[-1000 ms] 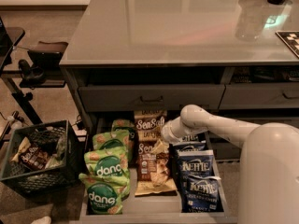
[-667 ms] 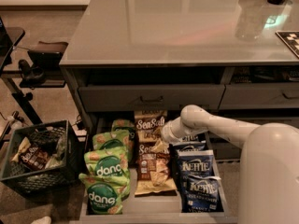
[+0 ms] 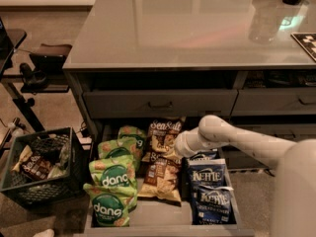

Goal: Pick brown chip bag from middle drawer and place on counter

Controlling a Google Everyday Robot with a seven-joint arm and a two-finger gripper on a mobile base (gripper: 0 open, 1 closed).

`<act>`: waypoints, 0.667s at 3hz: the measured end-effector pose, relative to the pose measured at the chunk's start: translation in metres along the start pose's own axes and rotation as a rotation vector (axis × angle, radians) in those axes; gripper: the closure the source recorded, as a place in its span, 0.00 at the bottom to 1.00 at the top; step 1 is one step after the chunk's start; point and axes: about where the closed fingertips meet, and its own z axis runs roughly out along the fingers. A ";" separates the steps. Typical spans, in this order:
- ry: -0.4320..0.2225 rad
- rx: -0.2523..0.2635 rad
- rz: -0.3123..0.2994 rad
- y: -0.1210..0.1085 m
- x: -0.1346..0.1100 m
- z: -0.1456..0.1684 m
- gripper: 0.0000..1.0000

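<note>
Down in the open middle drawer [image 3: 163,217]: gripper [image 3: 175,145], by the right edge of the far brown chip bag [image 3: 161,132]. Bag just left of it, long way near-to-far, between green dang bags [image 3: 116,177] and blue Kettle bags [image 3: 207,181]. Grip wide or closed? Can't say.

Premises present as an office break area: a broad glossy grey desk [image 3: 187,28] with closed drawer fronts [image 3: 158,102], one open drawer [image 3: 158,214] stocked with rows of snack bags [image 3: 113,177], a crate [image 3: 49,191] of further snacks beside it, the gripper [image 3: 177,147] over that drawer.
</note>
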 end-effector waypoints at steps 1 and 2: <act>-0.056 -0.012 0.011 0.040 -0.007 -0.036 1.00; -0.114 -0.023 0.004 0.076 -0.021 -0.079 1.00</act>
